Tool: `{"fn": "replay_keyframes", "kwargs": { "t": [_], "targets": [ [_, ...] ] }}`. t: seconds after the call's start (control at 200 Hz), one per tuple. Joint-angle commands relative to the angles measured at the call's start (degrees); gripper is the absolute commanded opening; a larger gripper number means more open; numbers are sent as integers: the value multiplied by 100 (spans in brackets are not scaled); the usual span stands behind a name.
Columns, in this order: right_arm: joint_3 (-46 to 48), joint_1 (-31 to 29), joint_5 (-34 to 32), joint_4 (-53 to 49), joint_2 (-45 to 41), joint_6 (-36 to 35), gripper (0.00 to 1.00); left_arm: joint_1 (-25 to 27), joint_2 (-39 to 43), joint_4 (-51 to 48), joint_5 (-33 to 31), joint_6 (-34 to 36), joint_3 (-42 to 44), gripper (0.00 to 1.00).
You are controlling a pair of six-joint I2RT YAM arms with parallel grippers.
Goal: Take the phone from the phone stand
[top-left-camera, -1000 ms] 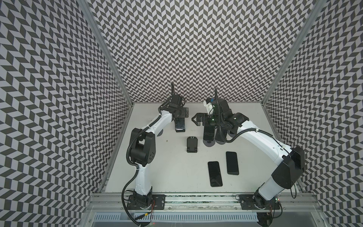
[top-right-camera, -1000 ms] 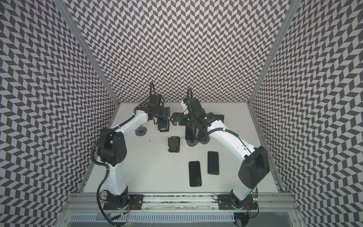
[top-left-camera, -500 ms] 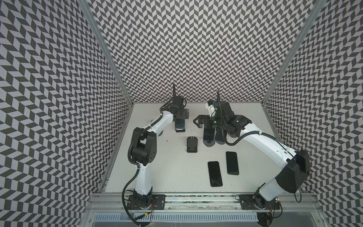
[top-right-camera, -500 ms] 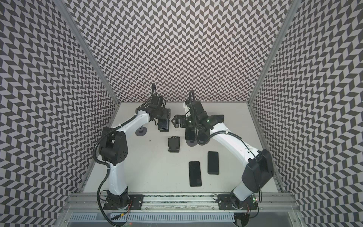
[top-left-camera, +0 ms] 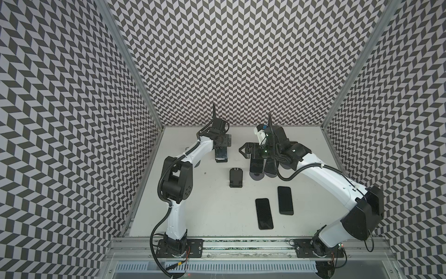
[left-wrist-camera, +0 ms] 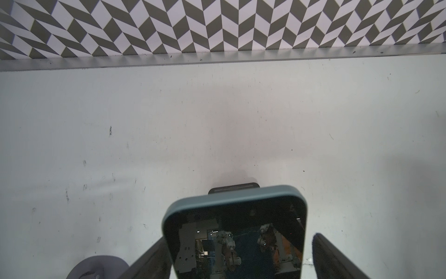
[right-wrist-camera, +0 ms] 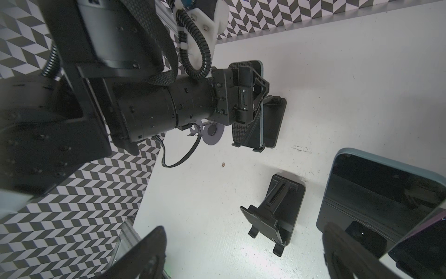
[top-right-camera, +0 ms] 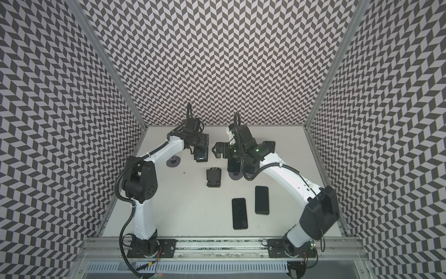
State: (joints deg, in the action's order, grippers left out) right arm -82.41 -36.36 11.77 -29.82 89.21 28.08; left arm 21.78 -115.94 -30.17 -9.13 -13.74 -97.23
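Observation:
A dark phone (left-wrist-camera: 234, 229) with a blue-grey rim leans upright in a black phone stand (right-wrist-camera: 275, 120) at the back left of the table. My left gripper (top-left-camera: 220, 151) reaches down over its top and straddles it, open. In the left wrist view one finger (left-wrist-camera: 154, 256) touches the phone's edge, while the other finger (left-wrist-camera: 328, 258) stands a little off it. My right gripper (top-left-camera: 248, 152) hovers to the right of it, open and empty, with its fingers (right-wrist-camera: 144, 253) spread wide.
An empty black stand (top-left-camera: 236, 177) sits mid-table. Two more phones (top-left-camera: 256, 165) stand on round-based holders under my right wrist. Two phones (top-left-camera: 264, 213) lie flat near the front, the other one (top-left-camera: 285, 200) to its right. Patterned walls close in the back and sides.
My left gripper's jaws have narrowed around the phone's top. The right gripper has drifted slightly and stays wide open.

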Motion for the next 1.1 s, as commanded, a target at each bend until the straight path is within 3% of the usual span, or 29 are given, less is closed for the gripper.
{"fn": "replay_keyframes", "kwargs": {
  "t": [0.0,0.641,1.091],
  "targets": [
    [40,-20,-87,297,-178,-21,98,54,-169,-110,-84,80,-162,89],
    [240,-21,2,372,-220,-42,98,53,-239,-243,-54,117,-165,75],
    [277,-20,1,380,-233,-39,98,54,-183,-211,-21,108,-86,75]
  ]
}}
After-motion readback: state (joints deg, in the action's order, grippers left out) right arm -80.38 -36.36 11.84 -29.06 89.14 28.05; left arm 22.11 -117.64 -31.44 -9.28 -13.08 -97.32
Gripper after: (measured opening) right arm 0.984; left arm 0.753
